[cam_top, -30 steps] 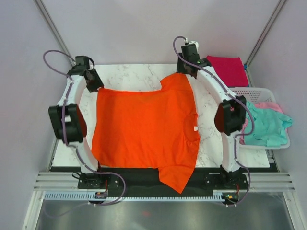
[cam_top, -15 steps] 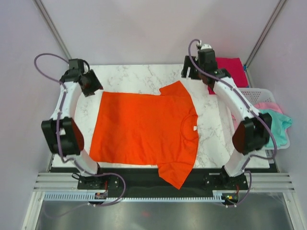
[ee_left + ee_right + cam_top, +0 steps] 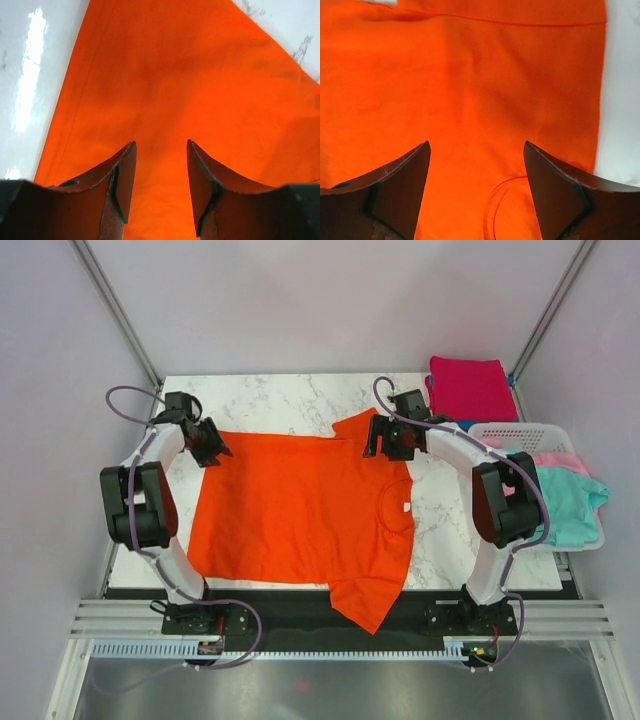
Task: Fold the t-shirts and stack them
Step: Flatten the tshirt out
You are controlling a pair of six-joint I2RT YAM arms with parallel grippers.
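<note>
Four t-shirts (image 3: 300,505) (image 3: 470,388) (image 3: 565,508) (image 3: 562,458), one basket (image 3: 520,429); two grippers (image 3: 213,445) (image 3: 378,437)

My workspace: a marble table boxed in by pale walls.
I see a white marble-patterned table (image 3: 280,400) inside plain lilac-grey walls (image 3: 320,300), with slim metal struts (image 3: 115,310) slanting up at the back corners. Aluminium rails (image 3: 330,620) cross the near edge above a dull metal floor panel (image 3: 330,685). A bright glare patch (image 3: 27,75) lies on the tabletop.

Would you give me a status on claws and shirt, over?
Left claw and right claw open, empty, over far side of orange-red t-shirt. Shirt spread flat on table. Nothing in the way.
</note>
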